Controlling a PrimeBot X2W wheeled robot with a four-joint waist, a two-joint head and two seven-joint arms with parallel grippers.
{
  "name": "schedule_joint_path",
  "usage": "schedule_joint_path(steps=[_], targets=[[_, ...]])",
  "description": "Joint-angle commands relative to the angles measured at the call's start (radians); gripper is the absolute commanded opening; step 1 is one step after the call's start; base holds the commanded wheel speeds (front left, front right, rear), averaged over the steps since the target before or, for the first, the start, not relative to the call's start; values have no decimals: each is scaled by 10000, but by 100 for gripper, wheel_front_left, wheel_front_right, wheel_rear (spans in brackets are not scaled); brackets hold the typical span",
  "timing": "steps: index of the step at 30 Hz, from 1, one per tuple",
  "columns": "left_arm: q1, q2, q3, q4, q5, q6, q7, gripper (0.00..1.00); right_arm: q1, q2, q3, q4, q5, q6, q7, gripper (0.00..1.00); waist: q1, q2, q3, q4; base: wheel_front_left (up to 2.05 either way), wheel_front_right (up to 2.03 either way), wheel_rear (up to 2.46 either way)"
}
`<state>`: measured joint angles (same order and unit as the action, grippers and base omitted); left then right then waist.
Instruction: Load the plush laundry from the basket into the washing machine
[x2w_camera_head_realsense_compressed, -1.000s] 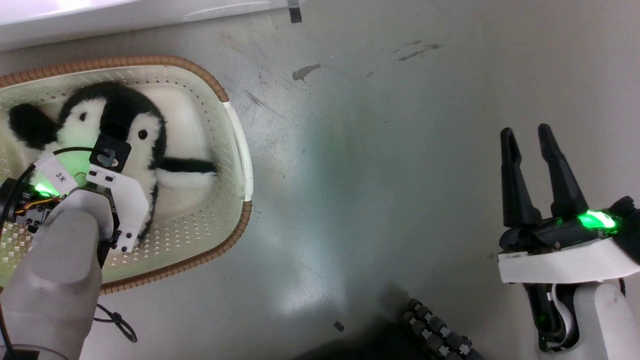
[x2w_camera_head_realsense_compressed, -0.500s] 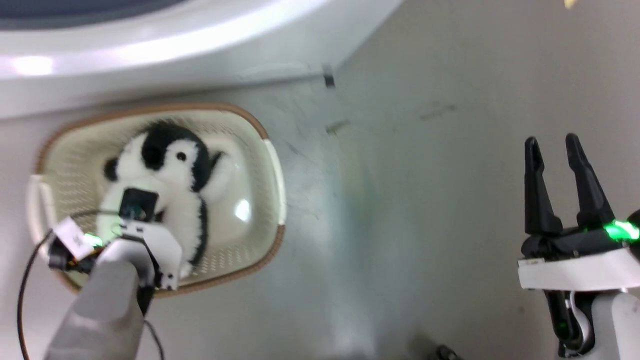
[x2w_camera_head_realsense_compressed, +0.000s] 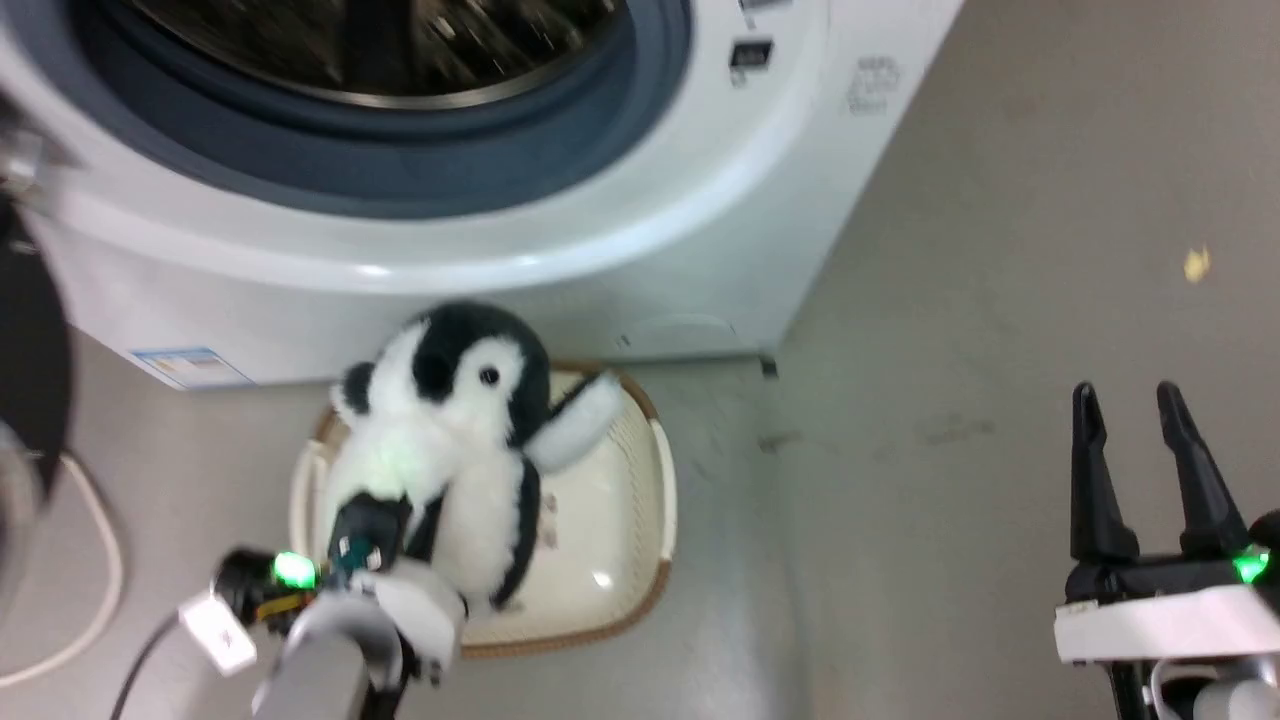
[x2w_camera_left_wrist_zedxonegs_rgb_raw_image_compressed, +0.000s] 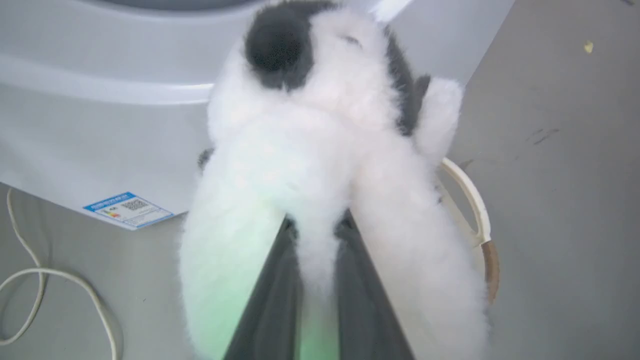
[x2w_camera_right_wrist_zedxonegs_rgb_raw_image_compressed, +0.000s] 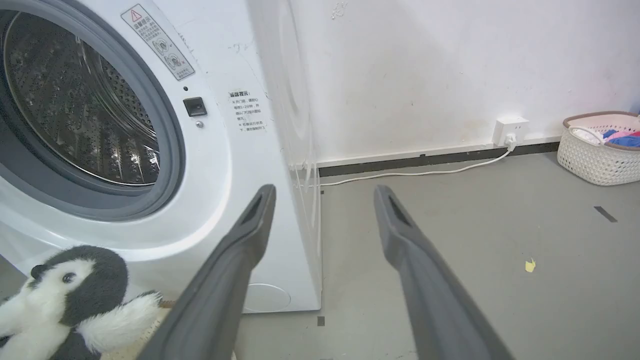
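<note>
White plush toy (x2w_camera_head_realsense_compressed: 450, 450) clamped in left gripper (x2w_camera_left_wrist_zedxonegs_rgb_raw_image_compressed: 317, 225), long axis along fingers (x2w_camera_left_wrist_zedxonegs_rgb_raw_image_compressed: 270, 300), head toward washer drum (x2w_camera_head_realsense_compressed: 400, 50) — opening above, ahead; right gripper (x2w_camera_head_realsense_compressed: 1135, 400) spread, empty, farther off.

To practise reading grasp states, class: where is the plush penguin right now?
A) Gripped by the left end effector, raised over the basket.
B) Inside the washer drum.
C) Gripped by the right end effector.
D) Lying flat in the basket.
A: the left end effector pinches the plush penguin by its white fur, holding it upright over the basket before the washing machine; the right end effector is open and empty.
</note>
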<state>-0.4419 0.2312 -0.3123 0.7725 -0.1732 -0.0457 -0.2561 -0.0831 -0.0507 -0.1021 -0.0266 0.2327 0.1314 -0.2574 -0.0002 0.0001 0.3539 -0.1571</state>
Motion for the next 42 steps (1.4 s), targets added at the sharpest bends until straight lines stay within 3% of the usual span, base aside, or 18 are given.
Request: schedule_joint_path(steps=[1,11,19,30,42], targets=[[523,-17,54,-547,42,126,-54,0,193,5,-27,10,-104,-7,-44,100,2,-1,-1043,644,0,0,0],[3024,-326,791,-4734,157,596,-56,0,878,5,154,102,-491,-7,-44,100,2,-1,-2106,899,0,0,0],[2957,-184,1429,-6975,620,543,-56,0,881,5,339,-126,-614,-7,-44,100,2,-1,-1605,753,0,0,0],[-234,648,1537,-6704,1130,76,488,0,-149,5,632,-254,-163,-7,-44,100,2,-1,809,-293,0,0,0],[-6144,1917,1506,-3961,1663,-512,2365,0,-1369,5,885,-589,822,-7,-44,100,2,-1,3341,-1663,0,0,0]])
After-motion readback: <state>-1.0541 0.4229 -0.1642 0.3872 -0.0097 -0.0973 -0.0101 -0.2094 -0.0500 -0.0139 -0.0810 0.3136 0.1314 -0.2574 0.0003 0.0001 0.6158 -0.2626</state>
